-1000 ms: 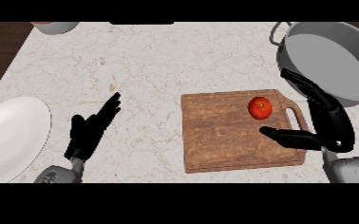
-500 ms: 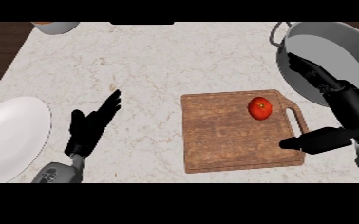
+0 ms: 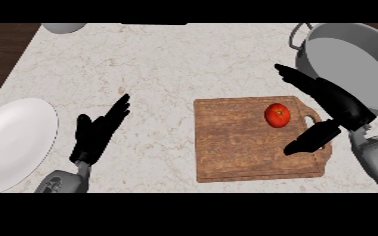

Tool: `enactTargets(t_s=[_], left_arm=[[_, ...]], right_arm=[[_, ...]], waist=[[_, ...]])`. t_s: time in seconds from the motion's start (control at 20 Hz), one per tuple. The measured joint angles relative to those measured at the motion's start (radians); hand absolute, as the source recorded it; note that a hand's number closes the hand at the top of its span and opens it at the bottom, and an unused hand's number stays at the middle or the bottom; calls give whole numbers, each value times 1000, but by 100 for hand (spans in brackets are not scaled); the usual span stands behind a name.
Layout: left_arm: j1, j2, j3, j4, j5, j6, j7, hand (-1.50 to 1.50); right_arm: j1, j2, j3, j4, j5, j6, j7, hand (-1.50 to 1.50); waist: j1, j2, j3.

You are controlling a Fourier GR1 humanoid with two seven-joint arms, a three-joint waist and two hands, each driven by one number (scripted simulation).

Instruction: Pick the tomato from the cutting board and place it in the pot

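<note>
Looking down from your head view, you have nearest you the left hand [image 3: 98,132] resting on the marble counter [image 3: 184,60] at the lower left, its fingers straight and relaxed, holding nothing, just right of the white plate [image 3: 22,140] at the left edge. To its right lies the wooden cutting board [image 3: 244,145], and your right hand [image 3: 332,110] sits over the board's right end, spread wide: the thumb reaches down across the board's right side while the fingers stretch up and left past the board's top edge. It holds nothing. The tomato [image 3: 277,115] sits on the board near its upper right corner, in the gap between that thumb and those fingers, not touched by either. Farther off, at the upper right, stands the grey pot [image 3: 347,55], beyond the hand. At the far top left a small grey bowl [image 3: 63,27] shows partly.
</note>
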Motion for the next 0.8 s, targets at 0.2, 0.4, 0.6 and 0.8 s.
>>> enactTargets(t_s=[0.2, 0.4, 0.6, 0.8], left_arm=[[-9, -6, 15, 4, -5, -16, 2, 0], [26, -19, 32, -3, -28, -24, -15, 0], [16, -29, 46, -19, -45, -31, 13, 0], [10, -56, 63, -2, -66, -39, 9, 0]], right_arm=[[-23, 22, 27, 142, 83, 71, -75, -150], [-18, 59, 7, 234, 178, 89, -155, -150], [-43, 81, -44, 365, 248, 92, -283, -150], [-52, 88, -105, 449, 275, 140, -371, -150]], waist=[[-4, 0, 0], [-9, -2, 1], [-10, -2, 1], [-13, -2, 1]])
